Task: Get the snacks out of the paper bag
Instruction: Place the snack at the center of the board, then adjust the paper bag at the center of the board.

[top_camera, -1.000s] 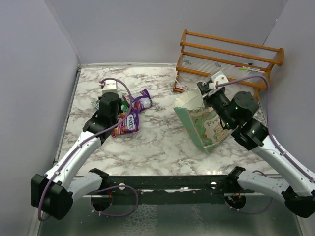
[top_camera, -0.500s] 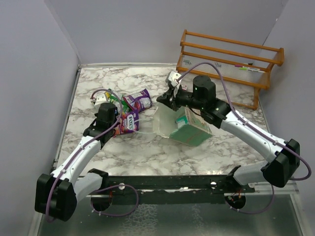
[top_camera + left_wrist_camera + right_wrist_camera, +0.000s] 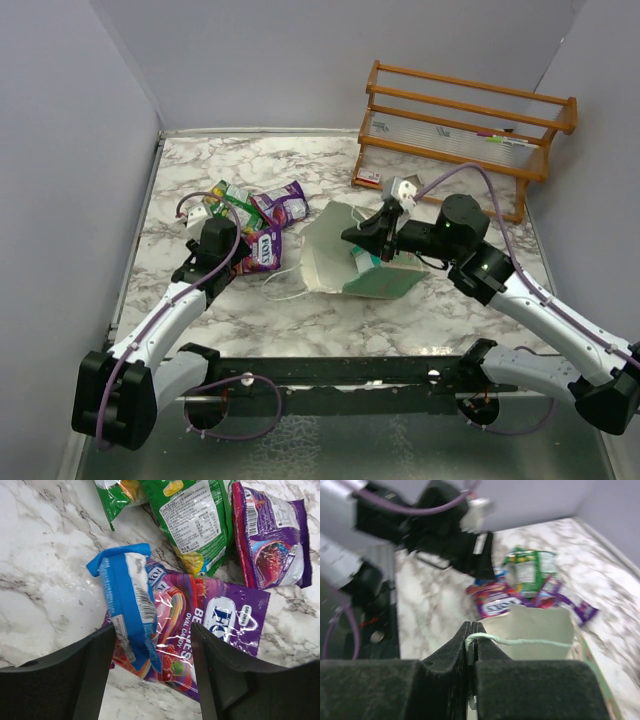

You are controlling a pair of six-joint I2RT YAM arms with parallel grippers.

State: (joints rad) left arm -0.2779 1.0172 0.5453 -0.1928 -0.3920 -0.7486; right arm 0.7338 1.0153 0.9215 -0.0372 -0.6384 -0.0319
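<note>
The paper bag (image 3: pixel 335 258) is on its side, and the snacks (image 3: pixel 262 248) are out on the table (image 3: pixel 320 160).

The bag lies in the middle of the table with its open mouth turned to the snacks. The right gripper (image 3: pixel 470 632) is pinched tight on the bag's thin string handle. The snacks lie in a heap just left of the bag. There is a green packet (image 3: pixel 192 520), a purple packet (image 3: pixel 272 535), a pink and purple packet (image 3: pixel 215 625) and a blue packet (image 3: pixel 130 605) that lies on top of the pink one. The left gripper (image 3: pixel 156 667) hangs over the heap with its jaws wide apart. One finger is on each side of the blue packet's near end, and it holds nothing. A wooden rack (image 3: pixel 465 115) stands at the back right of the table.
</note>
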